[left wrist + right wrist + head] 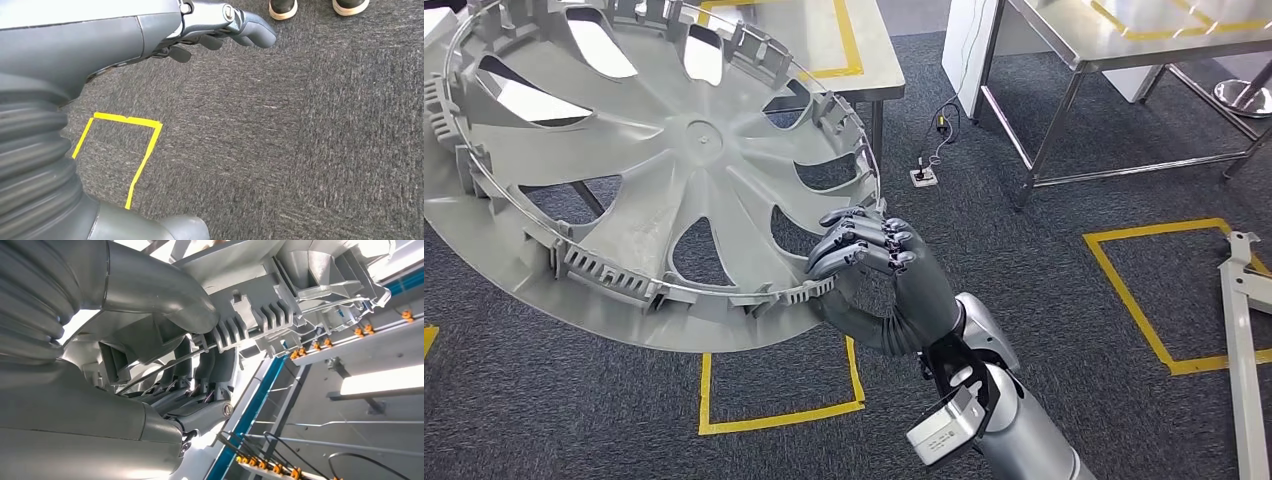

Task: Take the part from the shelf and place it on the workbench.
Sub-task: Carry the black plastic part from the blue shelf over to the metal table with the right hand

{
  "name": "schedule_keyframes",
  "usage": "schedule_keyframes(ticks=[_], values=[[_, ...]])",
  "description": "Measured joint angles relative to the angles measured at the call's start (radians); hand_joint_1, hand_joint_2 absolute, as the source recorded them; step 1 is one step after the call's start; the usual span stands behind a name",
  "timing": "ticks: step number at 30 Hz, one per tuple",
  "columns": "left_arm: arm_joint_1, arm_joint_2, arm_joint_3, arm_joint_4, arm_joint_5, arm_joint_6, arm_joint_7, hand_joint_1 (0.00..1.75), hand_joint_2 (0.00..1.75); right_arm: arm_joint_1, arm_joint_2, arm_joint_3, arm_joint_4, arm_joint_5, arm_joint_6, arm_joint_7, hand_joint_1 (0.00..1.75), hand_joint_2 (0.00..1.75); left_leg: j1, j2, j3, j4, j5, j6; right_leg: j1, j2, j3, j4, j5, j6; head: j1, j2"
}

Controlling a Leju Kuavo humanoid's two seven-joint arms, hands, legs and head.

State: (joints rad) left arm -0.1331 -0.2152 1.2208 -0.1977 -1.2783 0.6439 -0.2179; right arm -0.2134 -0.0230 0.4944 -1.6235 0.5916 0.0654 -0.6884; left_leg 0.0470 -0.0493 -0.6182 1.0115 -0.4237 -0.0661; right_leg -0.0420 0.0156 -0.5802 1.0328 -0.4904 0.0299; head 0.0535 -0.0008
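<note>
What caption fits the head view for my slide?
Right hand grips the rim of a large silver wheel cover, carrying it above grey carpet.

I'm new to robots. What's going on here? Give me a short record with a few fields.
Held thing: silver wheel cover, large and round, tilted
Holding hand: right hand, fingers wrapped over the cover's rim
Other hand: left hand, holding nothing, hanging above the carpet
Nearby: steel table behind the cover
Floor: grey carpet with yellow tape squares
Person: shoes standing nearby
</note>
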Motion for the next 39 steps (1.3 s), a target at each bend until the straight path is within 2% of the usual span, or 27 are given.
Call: schedule_keyframes(ticks=[3, 4, 6, 7, 8, 9, 10, 12, 14, 15, 16, 17, 18, 19, 21, 22, 23, 24, 25, 26, 28, 30, 32, 34, 36, 38, 39], values=[[0.001, -0.001, -0.004, -0.001, -0.001, 0.001, -0.002, 0.00, 1.75, 0.020, 0.003, 0.000, -0.011, 0.020, -0.011, 0.002, 1.75, 1.75, 0.001, 0.000, 0.030, -0.048, 0.017, 0.028, 0.001, -0.008, 0.016, -0.014, -0.002, 0.013, -0.002, 0.000], [0.001, -0.003, -0.008, 0.000, -0.002, 0.001, -0.003, 0.00, 1.75, 0.025, 0.003, 0.000, -0.014, 0.026, -0.014, 0.003, 1.75, 1.75, 0.005, 0.000, 0.044, -0.070, 0.028, 0.034, 0.004, -0.010, 0.009, 0.012, -0.021, 0.015, 0.000, 0.000], [0.002, -0.004, -0.014, 0.000, -0.003, 0.001, -0.005, 0.00, 1.75, 0.036, 0.002, -0.001, -0.017, 0.036, -0.019, 0.002, 1.75, 1.75, 0.012, -0.002, 0.050, -0.087, 0.040, 0.038, 0.003, -0.011, -0.037, 0.122, -0.086, 0.018, 0.005, 0.000], [0.002, -0.004, -0.016, 0.000, -0.003, 0.001, -0.005, 0.00, 1.75, 0.043, 0.001, -0.001, -0.018, 0.039, -0.022, 0.002, 1.75, 1.75, 0.014, -0.005, 0.048, -0.086, 0.042, 0.037, 0.001, -0.011, -0.064, 0.177, -0.111, 0.023, 0.006, 0.000], [0.003, -0.005, -0.016, 0.000, -0.003, 0.001, -0.006, 0.00, 1.75, 0.051, 0.001, -0.001, -0.019, 0.042, -0.023, 0.002, 1.75, 1.75, 0.017, -0.009, 0.046, -0.083, 0.041, 0.034, -0.002, -0.011, -0.079, 0.209, -0.120, 0.028, 0.007, 0.000], [0.004, -0.006, -0.017, 0.000, -0.003, 0.001, -0.006, 0.00, 1.75, 0.058, 0.000, -0.001, -0.019, 0.044, -0.024, 0.002, 1.75, 1.75, 0.021, -0.016, 0.042, -0.078, 0.039, 0.028, -0.006, -0.011, -0.078, 0.207, -0.111, 0.034, 0.007, 0.000], [0.004, -0.007, -0.017, 0.001, -0.003, 0.001, -0.006, 0.00, 1.75, 0.065, -0.001, -0.001, -0.020, 0.046, -0.025, 0.003, 1.75, 1.75, 0.027, -0.024, 0.036, -0.069, 0.037, 0.020, -0.011, -0.010, -0.058, 0.169, -0.086, 0.041, 0.007, 0.000], [0.004, -0.008, -0.019, 0.000, -0.004, 0.001, -0.005, 0.00, 1.75, 0.072, -0.002, -0.001, -0.021, 0.049, -0.025, 0.003, 1.75, 1.75, 0.038, -0.042, 0.016, -0.038, 0.026, -0.003, -0.020, 0.012, 0.000, 0.054, -0.036, 0.055, 0.009, 0.000], [0.005, -0.006, -0.021, 0.000, -0.005, 0.001, -0.004, 0.00, 1.75, 0.077, -0.003, -0.002, -0.024, 0.049, -0.026, 0.003, 1.75, 1.75, 0.040, -0.056, -0.006, -0.010, 0.015, -0.027, -0.020, 0.029, 0.020, 0.009, -0.025, 0.041, 0.012, 0.000], [0.007, -0.005, -0.023, -0.001, -0.006, 0.001, -0.003, 0.00, 1.75, 0.078, -0.004, -0.002, -0.026, 0.049, -0.027, 0.003, 1.75, 1.75, 0.040, -0.062, -0.012, -0.007, 0.013, -0.036, -0.015, 0.029, 0.014, 0.019, -0.030, 0.026, 0.013, 0.000], [0.010, -0.006, -0.024, 0.000, -0.007, 0.001, -0.003, 0.00, 1.75, 0.080, -0.004, -0.002, -0.027, 0.049, -0.027, 0.003, 1.75, 1.75, 0.041, -0.067, -0.014, -0.009, 0.015, -0.042, -0.015, 0.020, 0.011, 0.025, -0.030, 0.011, 0.011, 0.000], [0.011, -0.006, -0.024, 0.000, -0.008, 0.001, -0.002, 0.00, 1.75, 0.079, -0.004, -0.002, -0.027, 0.050, -0.027, 0.003, 1.75, 1.75, 0.043, -0.064, -0.016, -0.009, 0.017, -0.045, -0.014, 0.010, 0.010, 0.026, -0.029, 0.001, 0.008, 0.000], [0.012, -0.007, -0.024, 0.001, -0.009, 0.001, -0.002, 0.00, 1.75, 0.079, -0.003, -0.003, -0.028, 0.050, -0.028, 0.003, 1.75, 1.75, 0.042, -0.047, -0.023, 0.003, 0.010, -0.043, -0.012, 0.001, 0.010, 0.026, -0.027, -0.009, 0.004, 0.000], [0.012, -0.007, -0.025, 0.001, -0.009, 0.001, 0.000, 0.00, 1.75, 0.078, -0.003, -0.003, -0.029, 0.050, -0.029, 0.004, 1.75, 1.75, 0.038, -0.023, -0.038, 0.038, -0.009, -0.038, -0.011, -0.010, 0.010, 0.025, -0.025, -0.018, -0.001, 0.000], [0.010, -0.007, -0.025, 0.001, -0.011, 0.001, 0.002, 0.00, 1.75, 0.078, -0.002, -0.005, -0.030, 0.049, -0.030, 0.005, 1.75, 1.75, 0.023, 0.027, -0.096, 0.166, -0.076, -0.022, -0.001, -0.034, 0.009, 0.023, -0.024, -0.030, -0.009, 0.000], [0.009, -0.007, -0.026, 0.001, -0.012, 0.001, 0.003, 0.00, 1.75, 0.078, -0.002, -0.005, -0.030, 0.050, -0.030, 0.006, 1.75, 1.75, 0.015, 0.037, -0.128, 0.237, -0.108, -0.015, 0.004, -0.047, 0.009, 0.023, -0.025, -0.033, -0.011, 0.000], [0.010, -0.007, -0.026, 0.001, -0.012, 0.001, 0.002, 0.00, 1.75, 0.079, -0.002, -0.005, -0.031, 0.050, -0.029, 0.006, 1.75, 1.75, 0.008, 0.041, -0.148, 0.286, -0.124, -0.008, 0.009, -0.060, 0.009, 0.023, -0.026, -0.035, -0.012, 0.000], [0.010, -0.006, -0.026, 0.001, -0.012, 0.001, 0.002, 0.00, 1.75, 0.079, -0.002, -0.005, -0.031, 0.050, -0.029, 0.006, 1.75, 1.75, 0.002, 0.042, -0.151, 0.300, -0.123, 0.000, 0.014, -0.073, 0.010, 0.023, -0.028, -0.037, -0.012, 0.000], [0.011, -0.005, -0.027, 0.001, -0.012, 0.001, 0.001, 0.00, 1.75, 0.079, -0.002, -0.005, -0.031, 0.050, -0.029, 0.006, 1.75, 1.75, -0.005, 0.046, -0.134, 0.275, -0.104, 0.010, 0.018, -0.085, 0.012, 0.023, -0.030, -0.039, -0.012, 0.000], [0.011, -0.004, -0.028, 0.001, -0.012, 0.001, 0.000, 0.00, 1.75, 0.079, -0.002, -0.005, -0.031, 0.051, -0.029, 0.006, 1.75, 1.75, -0.011, 0.054, -0.101, 0.219, -0.076, 0.020, 0.021, -0.097, 0.015, 0.023, -0.032, -0.038, -0.012, 0.000], [0.008, -0.002, -0.031, 0.001, -0.012, 0.001, -0.003, 0.00, 1.75, 0.079, -0.002, -0.005, -0.031, 0.052, -0.030, 0.006, 1.75, 1.75, -0.028, 0.093, -0.035, 0.102, -0.040, 0.040, 0.027, -0.118, 0.022, 0.024, -0.039, -0.032, -0.011, 0.000], [0.006, -0.001, -0.033, 0.001, -0.012, 0.001, -0.005, 0.00, 1.75, 0.079, -0.001, -0.005, -0.032, 0.053, -0.031, 0.005, 1.75, 1.75, -0.039, 0.108, -0.015, 0.059, -0.038, 0.050, 0.032, -0.134, 0.027, 0.022, -0.043, -0.021, -0.011, 0.000], [0.007, -0.001, -0.033, 0.001, -0.012, 0.001, -0.006, 0.00, 1.75, 0.079, -0.001, -0.005, -0.033, 0.054, -0.031, 0.005, 1.75, 1.75, -0.038, 0.086, -0.017, 0.055, -0.034, 0.059, 0.032, -0.144, 0.033, 0.016, -0.044, -0.008, -0.011, 0.000], [0.006, 0.000, -0.034, 0.001, -0.012, 0.001, -0.006, 0.00, 1.75, 0.079, -0.001, -0.005, -0.034, 0.054, -0.032, 0.005, 1.75, 1.75, -0.033, 0.064, -0.017, 0.048, -0.029, 0.070, 0.029, -0.105, 0.025, 0.037, -0.063, 0.002, -0.011, 0.000], [0.002, 0.000, -0.036, 0.000, -0.012, 0.001, -0.006, 0.00, 1.75, 0.082, -0.002, -0.006, -0.036, 0.054, -0.033, 0.005, 1.75, 1.75, -0.030, 0.042, -0.017, 0.044, -0.026, 0.080, 0.026, -0.045, -0.023, 0.133, -0.113, 0.006, -0.008, 0.000], [0.000, 0.000, -0.040, 0.000, -0.012, 0.001, -0.006, 0.00, 1.75, 0.087, -0.003, -0.007, -0.036, 0.054, -0.034, 0.004, 1.75, 1.75, -0.032, 0.017, -0.017, 0.044, -0.026, 0.085, 0.028, -0.024, -0.091, 0.255, -0.154, 0.005, -0.007, 0.000], [0.000, 0.000, -0.041, 0.000, -0.012, 0.001, -0.006, 0.00, 1.75, 0.089, -0.003, -0.007, -0.036, 0.054, -0.034, 0.005, 1.75, 1.75, -0.034, 0.002, -0.017, 0.045, -0.026, 0.086, 0.030, -0.021, -0.111, 0.282, -0.150, 0.003, -0.006, 0.000]])
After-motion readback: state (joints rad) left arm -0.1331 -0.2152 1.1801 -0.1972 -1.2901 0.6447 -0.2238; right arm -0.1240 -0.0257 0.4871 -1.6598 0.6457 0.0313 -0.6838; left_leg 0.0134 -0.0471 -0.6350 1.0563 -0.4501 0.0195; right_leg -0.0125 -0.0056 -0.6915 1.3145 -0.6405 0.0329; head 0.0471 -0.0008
